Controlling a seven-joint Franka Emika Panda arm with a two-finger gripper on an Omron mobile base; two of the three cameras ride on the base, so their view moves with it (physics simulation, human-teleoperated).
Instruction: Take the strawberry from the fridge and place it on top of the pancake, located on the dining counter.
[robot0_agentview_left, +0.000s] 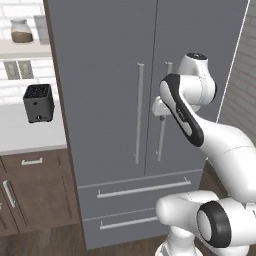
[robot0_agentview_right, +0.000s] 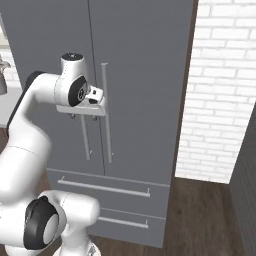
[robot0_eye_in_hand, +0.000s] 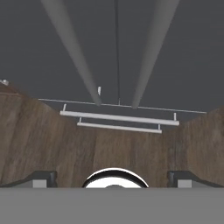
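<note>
Nearest the cameras, the white arm with dark joints rises from its base and bends forward, holding the two-finger gripper (robot0_agentview_right: 82, 116) up against the front of the tall matte grey French-door fridge (robot0_agentview_left: 105, 75). In the right base view the hand hangs just in front of the pair of long thin vertical bar handles (robot0_agentview_right: 105, 112), its short fingers pointing downward. In the hand view the two dark fingertips (robot0_eye_in_hand: 41, 178) sit far apart at opposite sides of the picture, so the jaws are spread wide with nothing between them.

Behind the hand, both fridge doors are shut, the seam between them running straight down between the handles. Below the doors lie two closed bottom drawers (robot0_agentview_left: 142, 192), each with a horizontal pale bar, above a dark wood floor (robot0_agentview_right: 205, 215).

The strawberry cannot be seen; the closed doors hide the inside of the fridge.

Farther left, a small black toaster (robot0_agentview_left: 38, 102) stands on a pale countertop (robot0_agentview_left: 30, 135) over brown wooden cabinets (robot0_agentview_left: 35, 190). Above it a glass jar with brown contents (robot0_agentview_left: 21, 31) sits on a shelf. To the fridge's right stands a white brick wall (robot0_agentview_right: 225, 90).
</note>
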